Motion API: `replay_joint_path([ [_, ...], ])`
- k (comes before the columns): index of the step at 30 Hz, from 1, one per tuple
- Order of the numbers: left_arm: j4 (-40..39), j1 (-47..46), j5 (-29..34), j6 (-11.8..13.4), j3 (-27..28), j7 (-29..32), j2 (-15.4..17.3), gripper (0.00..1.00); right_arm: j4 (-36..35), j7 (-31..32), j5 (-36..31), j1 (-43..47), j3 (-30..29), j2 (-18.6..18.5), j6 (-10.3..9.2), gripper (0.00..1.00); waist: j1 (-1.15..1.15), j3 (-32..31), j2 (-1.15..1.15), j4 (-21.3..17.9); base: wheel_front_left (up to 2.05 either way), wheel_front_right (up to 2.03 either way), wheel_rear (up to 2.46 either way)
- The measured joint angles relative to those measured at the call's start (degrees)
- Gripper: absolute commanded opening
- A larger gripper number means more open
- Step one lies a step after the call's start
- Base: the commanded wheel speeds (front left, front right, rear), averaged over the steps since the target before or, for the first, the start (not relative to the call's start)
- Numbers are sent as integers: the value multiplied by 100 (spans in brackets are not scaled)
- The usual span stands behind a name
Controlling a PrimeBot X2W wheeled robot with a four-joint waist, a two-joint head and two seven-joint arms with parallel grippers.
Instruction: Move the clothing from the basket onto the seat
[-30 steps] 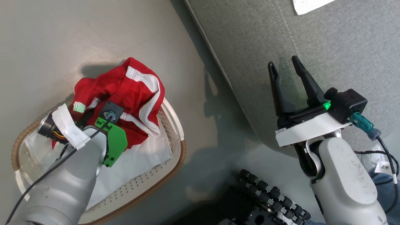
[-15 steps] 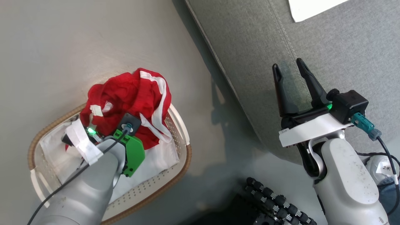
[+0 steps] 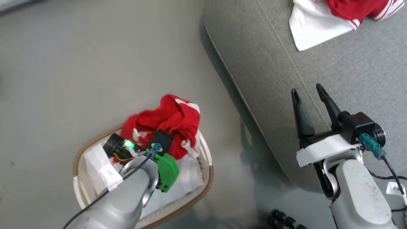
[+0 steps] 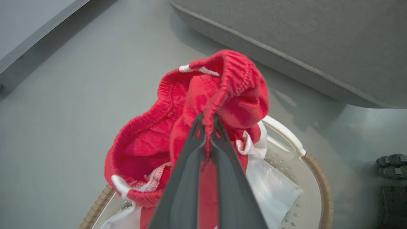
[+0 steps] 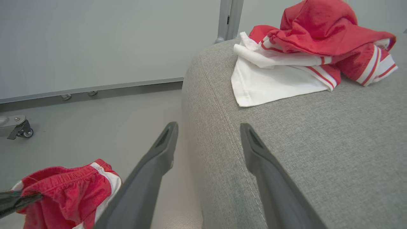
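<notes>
You're working in what looks like a robot test room with a few homely props, not a lived-in home. The floor (image 3: 79, 63) is bare, smooth and grey. The wall (image 5: 95, 41) is a plain pale panel with a metal rail (image 5: 95, 87) along its foot and a metal post (image 5: 229, 19) at its end. A caster (image 5: 22, 130) on a bracket stands by that rail. The only domestic pieces are a grey upholstered seat (image 3: 334, 70) and a basket (image 3: 210, 176) on the floor beside the seat's edge.
</notes>
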Motion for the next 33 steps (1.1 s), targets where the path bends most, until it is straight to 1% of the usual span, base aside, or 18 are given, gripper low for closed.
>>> replay_joint_path([
  [3, -515, 147, -11, -16, 19, -18, 48, 0, 34, 0, -133, 135, -56, 1, 0, 100, 0, -331, 0, 138, 0, 0, 0],
  [8, -1471, 397, 66, 3, 78, -25, 346, 0, 88, 0, -321, 381, -79, 0, 0, 100, 0, -916, 0, 377, 0, 0, 0],
  [15, -2335, 424, 183, -2, 60, 36, 789, 0, 201, 0, -433, 726, -11, 0, 0, 100, 0, -1725, 0, 675, 0, 0, 0],
  [21, -3041, -110, 322, -96, 94, 446, 1229, 0, 257, 0, -463, 893, 130, -1, 0, 100, 0, -2346, 0, 889, 0, 0, 0],
  [26, -3584, -682, 312, -187, 326, 811, 1683, 0, 268, 0, -453, 944, 297, -2, 0, 100, 0, -2782, 0, 1021, 0, 0, 0],
  [33, -4064, -1309, 311, -246, 532, 1146, 1987, 0, 260, 0, -405, 837, 636, -3, 0, 100, 0, -3035, 0, 1075, 0, 0, 0],
])
